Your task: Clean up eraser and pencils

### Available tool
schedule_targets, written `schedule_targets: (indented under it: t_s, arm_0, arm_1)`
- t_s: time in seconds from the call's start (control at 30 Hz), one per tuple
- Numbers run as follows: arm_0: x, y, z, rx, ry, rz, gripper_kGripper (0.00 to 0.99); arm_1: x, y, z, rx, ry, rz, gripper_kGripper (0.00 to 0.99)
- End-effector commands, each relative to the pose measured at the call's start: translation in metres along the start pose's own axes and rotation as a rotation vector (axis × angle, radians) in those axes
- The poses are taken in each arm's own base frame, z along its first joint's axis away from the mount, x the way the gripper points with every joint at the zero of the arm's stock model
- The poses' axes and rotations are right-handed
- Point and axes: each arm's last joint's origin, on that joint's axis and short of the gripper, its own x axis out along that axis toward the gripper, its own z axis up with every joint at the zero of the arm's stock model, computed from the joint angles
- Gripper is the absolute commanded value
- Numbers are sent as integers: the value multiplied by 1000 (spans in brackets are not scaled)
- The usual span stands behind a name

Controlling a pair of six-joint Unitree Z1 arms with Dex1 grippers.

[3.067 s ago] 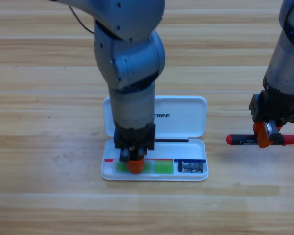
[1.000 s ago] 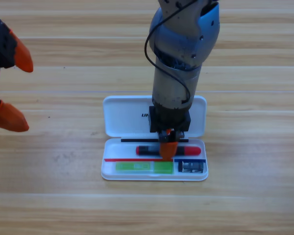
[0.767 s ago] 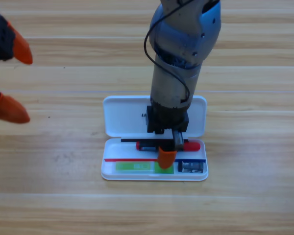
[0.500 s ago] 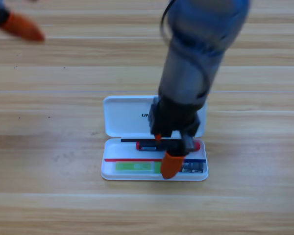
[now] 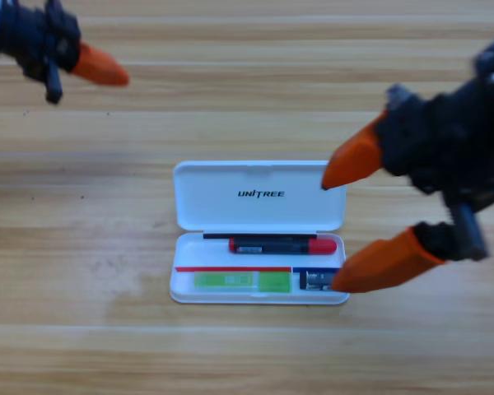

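Observation:
The white case (image 5: 214, 202) lies open at the table's middle. In its tray the black pencil (image 5: 281, 245) with red ends lies along the upper slot. The light green pencil (image 5: 240, 281) lies in the lower left slot. The dark eraser (image 5: 314, 281) sits in the lower right slot, partly covered by an orange jaw tip. My right gripper (image 5: 330, 235) shows large at the right, raised above the case's right end, open and holding nothing. My left gripper (image 5: 92, 65) is at the top left corner, with one orange jaw showing.
Bare wooden table (image 5: 82, 247) surrounds the case on all sides. The case lid stands flat behind the tray, with dark print on it.
The right gripper has let go of the black pencil, which now rests in the tray, and has risen and drawn back to the right. The left gripper has moved from over the case up and out to the upper left corner.

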Motion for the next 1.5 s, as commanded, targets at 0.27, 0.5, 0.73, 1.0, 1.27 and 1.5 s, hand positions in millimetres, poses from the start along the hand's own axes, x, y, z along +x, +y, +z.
schedule_targets:
  t_s: [0.27, 0.5, 0.73, 1.0, 1.27, 1.5]
  arm_0:
    - [108, 2, -55, -122, 67, -321, 0]
    - [148, 7, -54, -127, 70, -384, 0]
    - [170, 5, -52, -126, 74, -445, 0]
    - [178, -10, -42, -94, 72, -545, 0]
    - [175, -29, -32, -50, 81, -640, 0]
    - [177, -41, -29, -29, 85, -691, 0]
  arm_1:
    - [-37, 31, -20, -36, -94, -2, 900]
    - [-37, 32, -17, -40, -119, 23, 902]
    - [-32, 29, -16, -37, -112, 31, 902]
    - [-31, 30, -13, -35, -128, 63, 902]
    - [-26, 28, -13, -30, -117, 71, 902]
    - [-25, 28, -12, -27, -118, 74, 902]
